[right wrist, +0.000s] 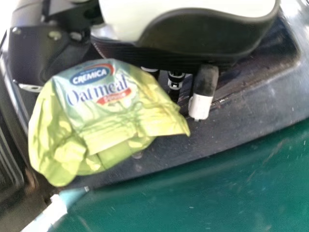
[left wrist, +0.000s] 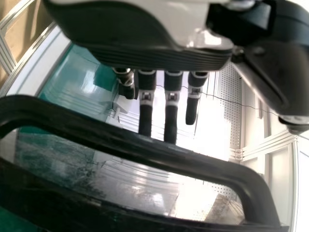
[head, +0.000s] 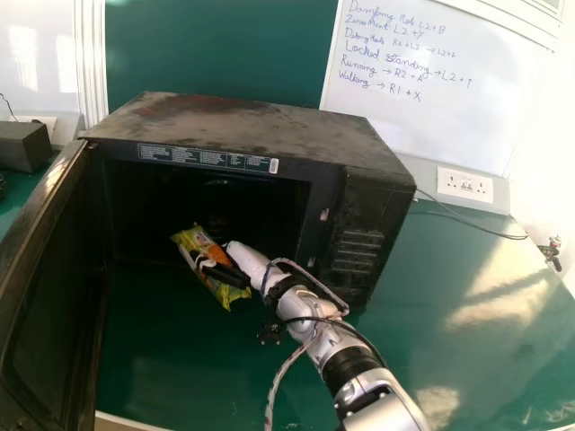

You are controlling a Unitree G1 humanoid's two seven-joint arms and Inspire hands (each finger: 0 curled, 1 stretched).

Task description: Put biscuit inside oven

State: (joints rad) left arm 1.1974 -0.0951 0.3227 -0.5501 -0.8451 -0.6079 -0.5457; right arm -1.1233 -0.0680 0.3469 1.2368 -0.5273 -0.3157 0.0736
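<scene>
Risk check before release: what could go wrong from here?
The soft packet sits tilted in the right hand and could slip. The cable looped along that arm may snag on the oven. The left hand is by the door handle; a stray move might swing the door.

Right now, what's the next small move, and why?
I'd ease the biscuit packet a little deeper into the oven before letting go. The right hand holds it at the open doorway: its upper end shows against the dark interior, but its lower end shows over the green table in front, so releasing here could drop it outside.
</scene>
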